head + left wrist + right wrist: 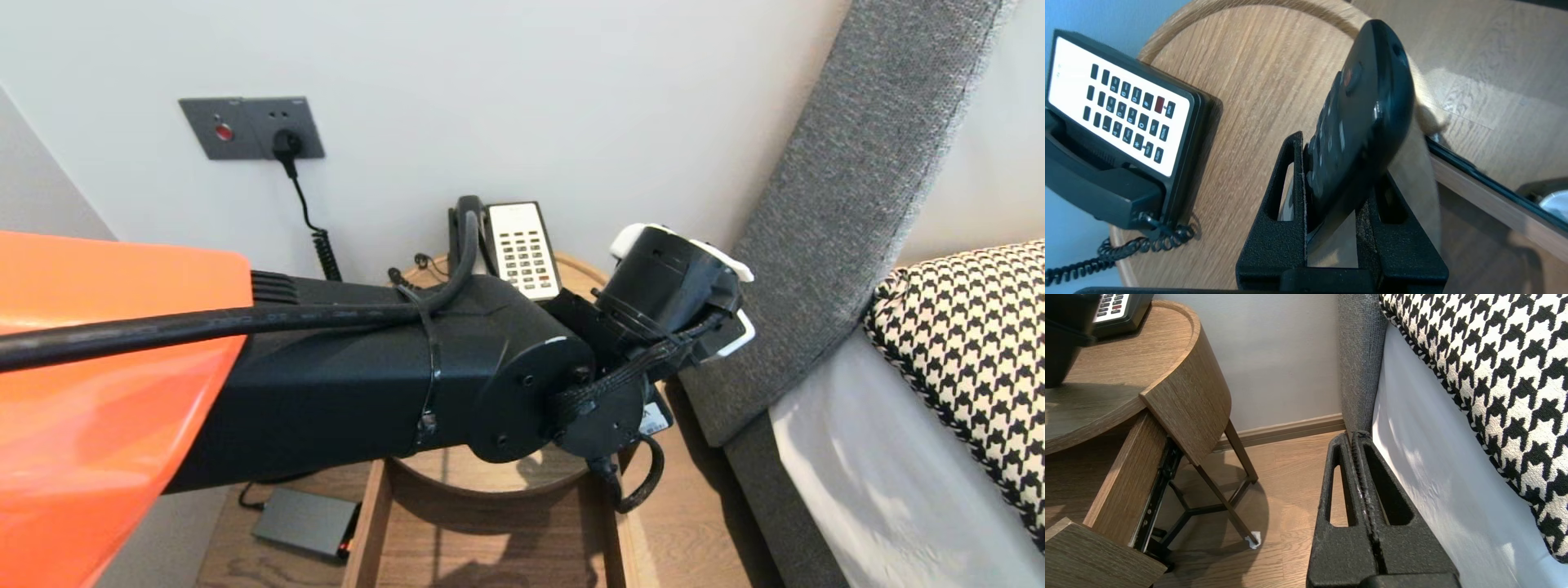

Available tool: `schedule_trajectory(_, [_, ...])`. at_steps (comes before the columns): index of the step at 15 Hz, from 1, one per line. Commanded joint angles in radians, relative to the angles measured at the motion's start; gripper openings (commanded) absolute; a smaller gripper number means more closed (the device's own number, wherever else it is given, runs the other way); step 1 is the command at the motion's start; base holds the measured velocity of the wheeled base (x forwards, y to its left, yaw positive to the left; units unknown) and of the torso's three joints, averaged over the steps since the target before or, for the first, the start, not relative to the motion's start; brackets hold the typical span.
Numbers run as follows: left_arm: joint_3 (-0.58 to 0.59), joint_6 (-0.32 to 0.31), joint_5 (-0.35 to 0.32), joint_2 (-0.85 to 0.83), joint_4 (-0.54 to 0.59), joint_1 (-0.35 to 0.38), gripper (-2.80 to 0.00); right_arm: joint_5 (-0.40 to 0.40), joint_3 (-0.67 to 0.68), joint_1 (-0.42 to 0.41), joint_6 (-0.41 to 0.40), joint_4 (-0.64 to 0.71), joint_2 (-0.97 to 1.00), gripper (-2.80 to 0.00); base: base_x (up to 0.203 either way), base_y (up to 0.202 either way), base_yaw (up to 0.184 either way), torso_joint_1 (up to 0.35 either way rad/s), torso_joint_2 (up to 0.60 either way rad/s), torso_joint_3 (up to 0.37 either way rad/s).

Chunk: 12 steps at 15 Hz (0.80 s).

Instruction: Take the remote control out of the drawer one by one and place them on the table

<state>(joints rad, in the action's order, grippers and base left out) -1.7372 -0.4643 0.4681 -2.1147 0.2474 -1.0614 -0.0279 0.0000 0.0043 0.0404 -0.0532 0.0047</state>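
My left gripper (1337, 163) is shut on a black remote control (1363, 102), gripping its lower end. The remote juts out tilted above the edge of a round wooden bedside table (1257, 81). In the head view my left arm's wrist (678, 286) hangs over that table and hides the fingers and most of the remote. A black and white desk phone (1118, 110) stands on the far side of the tabletop, its coiled cord trailing off the edge. My right gripper (1354, 435) is shut on nothing and sits parked low beside the bed, above the wooden floor.
The table's drawer (365, 523) stands pulled out below the round top. A grey headboard (849, 204), white bed sheet (1433, 477) and houndstooth pillow (1494, 367) fill the right. A black box (302, 523) lies on the floor; a wall socket (253, 126) is behind.
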Motion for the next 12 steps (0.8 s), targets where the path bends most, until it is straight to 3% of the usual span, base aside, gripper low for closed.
schedule_trajectory(1, [-0.005,0.0,0.006,-0.036,-0.034,0.016,-2.8,0.0,0.026,0.0,0.0,0.0,0.001,-2.8,0.0,0.0,0.0,0.0,0.0,0.0])
schedule_trajectory(5, [-0.036,0.004,0.009,-0.068,-0.097,0.021,-2.8,0.0,0.026,0.001,0.001,0.0,0.001,-2.8,0.0,0.0,0.0,0.0,0.0,0.0])
schedule_trajectory(12, [-0.066,0.006,0.015,-0.107,-0.095,0.036,-2.8,0.0,0.026,0.0,0.001,0.0,0.001,-2.8,0.0,0.0,0.0,0.0,0.0,0.0])
